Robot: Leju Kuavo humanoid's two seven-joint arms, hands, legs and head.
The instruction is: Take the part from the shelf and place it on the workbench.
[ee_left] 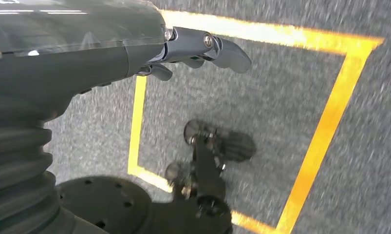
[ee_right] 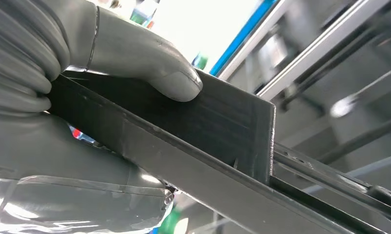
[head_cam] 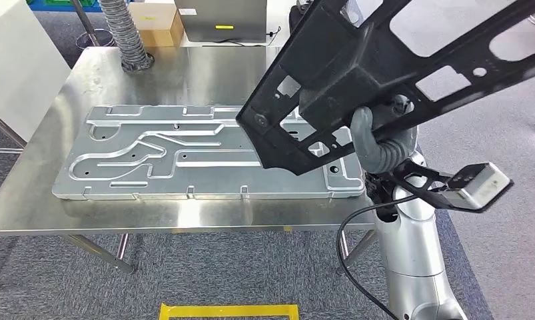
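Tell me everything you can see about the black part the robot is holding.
The black part is a large, flat, matte frame, plastic by its look, with big rectangular cutouts, small round holes and ribbed edges. It is tilted, its lower end hanging above the silver plate on the workbench, its upper end running out of the head view. The right robot hand grips it, thumb pressed flat on one face. Nothing else visibly touches it.

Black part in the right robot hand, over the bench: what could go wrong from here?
1. The right robot hand grips the long black part alone, so it may tip or slip.
2. Its low end hangs above the silver plate on the workbench and could strike it.
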